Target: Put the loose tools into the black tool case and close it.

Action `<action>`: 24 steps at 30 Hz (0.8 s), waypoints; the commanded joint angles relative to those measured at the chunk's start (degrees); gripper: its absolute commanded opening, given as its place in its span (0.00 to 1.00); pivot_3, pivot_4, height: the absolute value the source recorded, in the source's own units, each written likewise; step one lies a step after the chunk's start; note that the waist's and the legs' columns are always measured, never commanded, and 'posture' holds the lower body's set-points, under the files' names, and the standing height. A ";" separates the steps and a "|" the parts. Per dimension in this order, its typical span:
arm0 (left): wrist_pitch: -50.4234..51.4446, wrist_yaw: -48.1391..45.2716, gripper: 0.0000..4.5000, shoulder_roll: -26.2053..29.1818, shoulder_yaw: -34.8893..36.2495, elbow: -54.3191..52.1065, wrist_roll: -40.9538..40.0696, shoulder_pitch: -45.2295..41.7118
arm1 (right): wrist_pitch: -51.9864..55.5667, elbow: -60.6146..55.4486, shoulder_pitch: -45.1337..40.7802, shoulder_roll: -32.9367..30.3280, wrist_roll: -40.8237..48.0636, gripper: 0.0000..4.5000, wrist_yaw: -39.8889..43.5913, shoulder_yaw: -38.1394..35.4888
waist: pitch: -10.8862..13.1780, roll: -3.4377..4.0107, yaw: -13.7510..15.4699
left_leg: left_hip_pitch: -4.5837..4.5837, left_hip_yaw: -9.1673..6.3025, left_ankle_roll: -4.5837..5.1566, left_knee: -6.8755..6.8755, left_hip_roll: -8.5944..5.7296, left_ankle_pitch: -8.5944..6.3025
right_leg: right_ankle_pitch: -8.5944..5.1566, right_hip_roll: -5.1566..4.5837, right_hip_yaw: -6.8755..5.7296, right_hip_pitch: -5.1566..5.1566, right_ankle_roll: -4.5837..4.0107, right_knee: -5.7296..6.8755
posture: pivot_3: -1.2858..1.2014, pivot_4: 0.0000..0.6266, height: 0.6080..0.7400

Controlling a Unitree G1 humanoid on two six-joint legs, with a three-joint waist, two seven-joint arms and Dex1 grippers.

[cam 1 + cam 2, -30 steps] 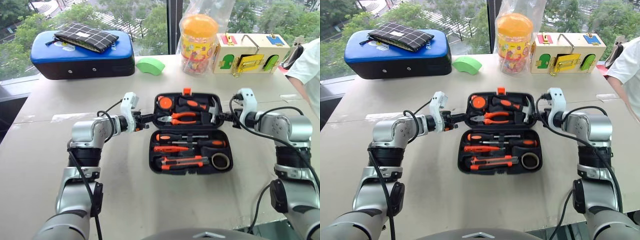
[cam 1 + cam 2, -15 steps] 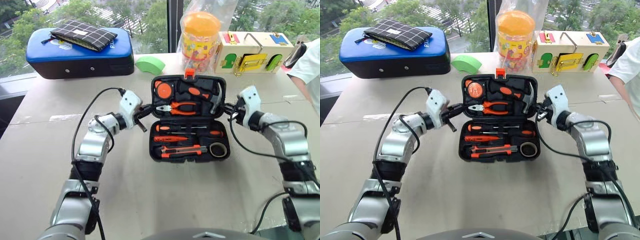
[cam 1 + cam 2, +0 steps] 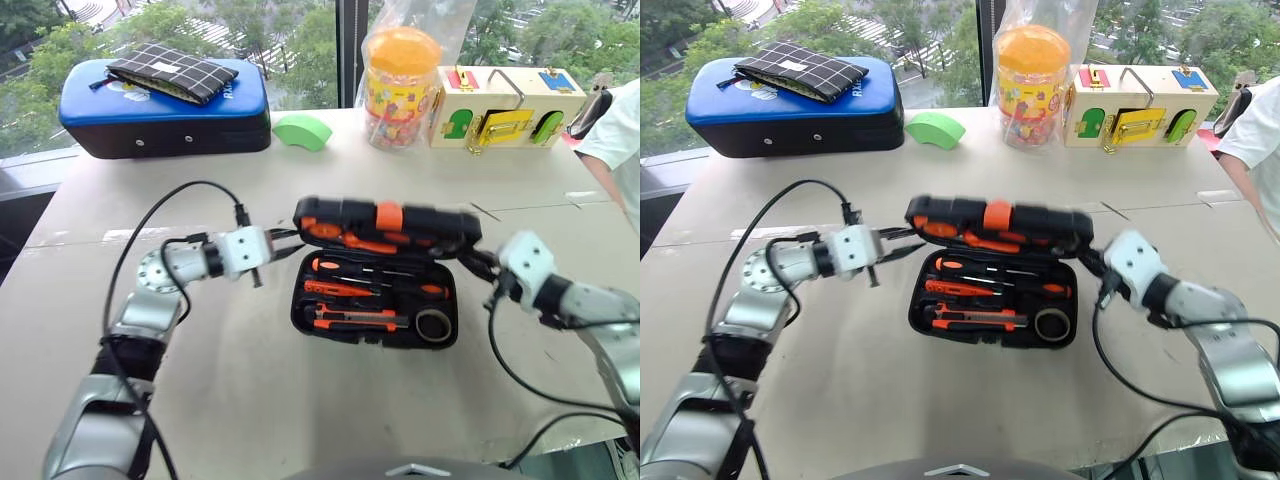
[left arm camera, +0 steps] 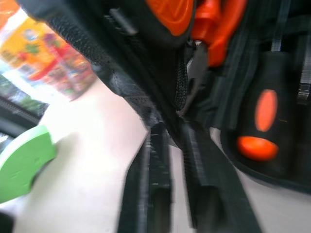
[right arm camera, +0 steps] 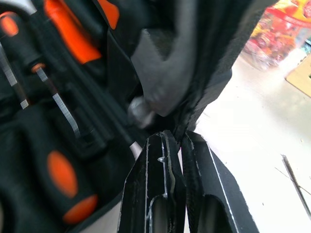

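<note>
The black tool case [image 3: 298,312] lies on the table [image 3: 300,420] with all the loose tools seated in its near tray: one orange-and-black utility knife [image 3: 356,320], one small tape roll [image 3: 432,325] and, just behind them, two slim screwdrivers [image 3: 344,290]. That leaves only the closing step. The lid [image 3: 385,222] hangs half-lowered over the tray, with a gripper at each end. At the case's left end, the left gripper [image 3: 288,251] holds its fingers [image 4: 155,160] a narrow way apart, the lid's corner at their tips. At the case's right end, the right gripper [image 3: 470,263] pinches the lid's edge between almost-closed fingers [image 5: 155,165]. The next move probably calls for both to bring the lid down evenly, then press the orange latch [image 3: 388,216] home. Beyond the case are one green block [image 3: 302,131], one orange-lidded jar [image 3: 400,75], one wooden latch box [image 3: 510,105] and one blue-topped case [image 3: 165,110].
</note>
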 commanded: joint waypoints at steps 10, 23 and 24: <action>63.61 -26.13 0.19 23.68 11.88 -15.01 -37.15 2.15 | 15.37 -22.39 21.34 -8.40 19.34 0.01 11.35 -12.83 | 0.58 0.33 0.00 | 0.37 0.03 -0.26 0.75 0.42 -0.18 | -0.44 -0.03 -0.51 0.88 0.17 -0.08 | 0.52 0.24 1.00; 61.21 -22.38 0.01 18.34 7.21 -32.13 -33.67 4.98 | 15.97 -3.43 0.12 4.49 -1.39 0.00 -11.21 16.25 | 0.54 -0.11 -0.12 | 0.14 0.27 -0.07 0.24 0.56 -0.13 | -0.16 -0.37 -1.00 0.43 -0.27 -0.55 | 0.52 0.24 1.00; 61.15 -21.23 0.01 17.28 6.58 -32.00 -33.14 4.22 | 17.28 -0.87 -2.15 7.38 -0.52 0.00 -13.75 13.49 | 0.56 -0.19 -0.42 | 0.17 0.28 -0.13 0.27 0.60 -0.13 | -0.12 -0.33 -1.00 0.44 -0.32 -0.54 | 0.52 0.24 1.00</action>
